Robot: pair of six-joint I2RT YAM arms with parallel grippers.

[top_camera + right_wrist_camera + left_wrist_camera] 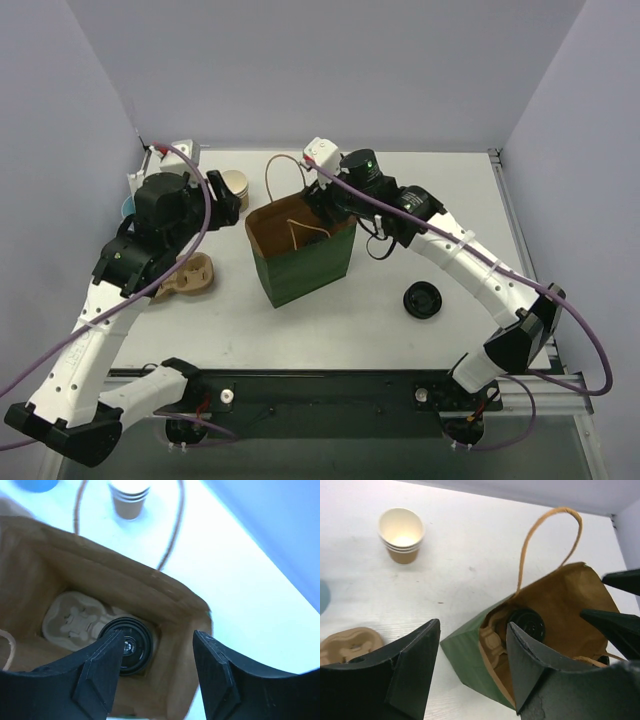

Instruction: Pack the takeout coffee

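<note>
The takeout coffee (131, 650) stands inside the green bag (305, 265), and only its round black lid (531, 624) shows, over one end of a moulded cardboard tray (72, 619) on the bag's floor. My right gripper (158, 632) hangs open above the bag's far right corner (328, 208). One of its fingers is over the lid and the other is outside the bag's wall. My left gripper (473, 624) is open and empty, above the table just left of the bag (226, 198). The cup's body is hidden.
A stack of lidless paper cups (235, 185) stands at the back left. A second cardboard tray (190, 276) lies left of the bag. A loose black lid (424, 299) lies right of the bag. The bag's rope handles (547, 530) stick up. Walls close in the table.
</note>
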